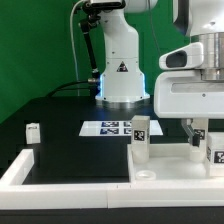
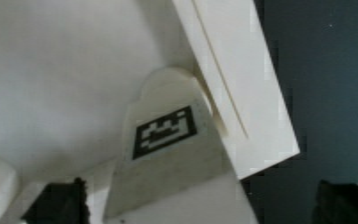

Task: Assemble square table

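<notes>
White plastic square tray-like tabletop (image 1: 170,170) is sitting on the black table (image 1: 60,150) at the exterior view's right. Two-finger gripper (image 2: 202,203) is hovering over it, jaws gaping wide, gripping nothing. Short white tagged leg (image 2: 158,140) is sitting between the fingers, beside the tabletop's rim.

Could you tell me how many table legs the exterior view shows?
4 legs: one alone at the exterior view's left, one upright on the square top, one under the gripper, one, partly cut off, at that view's right edge.
</notes>
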Robot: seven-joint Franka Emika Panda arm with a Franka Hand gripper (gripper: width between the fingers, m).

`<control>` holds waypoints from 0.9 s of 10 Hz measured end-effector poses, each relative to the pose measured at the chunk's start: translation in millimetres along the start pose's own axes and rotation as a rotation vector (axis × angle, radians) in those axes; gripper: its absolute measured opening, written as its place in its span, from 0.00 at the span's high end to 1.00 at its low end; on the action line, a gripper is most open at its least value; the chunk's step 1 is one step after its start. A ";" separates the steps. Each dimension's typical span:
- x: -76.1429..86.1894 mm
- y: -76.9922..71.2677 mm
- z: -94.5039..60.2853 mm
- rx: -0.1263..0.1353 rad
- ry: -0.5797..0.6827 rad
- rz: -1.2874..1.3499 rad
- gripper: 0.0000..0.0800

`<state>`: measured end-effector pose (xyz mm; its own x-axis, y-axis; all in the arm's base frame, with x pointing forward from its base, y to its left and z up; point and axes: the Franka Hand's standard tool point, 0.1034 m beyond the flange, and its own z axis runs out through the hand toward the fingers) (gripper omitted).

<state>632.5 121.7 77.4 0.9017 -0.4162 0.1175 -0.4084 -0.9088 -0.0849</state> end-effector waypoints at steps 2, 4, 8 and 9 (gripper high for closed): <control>0.7 1.1 0.1 -0.001 0.000 0.001 0.52; 0.6 4.3 1.2 -0.006 -0.003 0.163 0.63; -0.3 8.9 2.0 -0.022 -0.017 0.672 0.63; -1.0 10.1 2.3 -0.008 -0.030 0.887 0.63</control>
<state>627.8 113.1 74.2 0.2558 -0.9666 -0.0142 -0.9596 -0.2521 -0.1250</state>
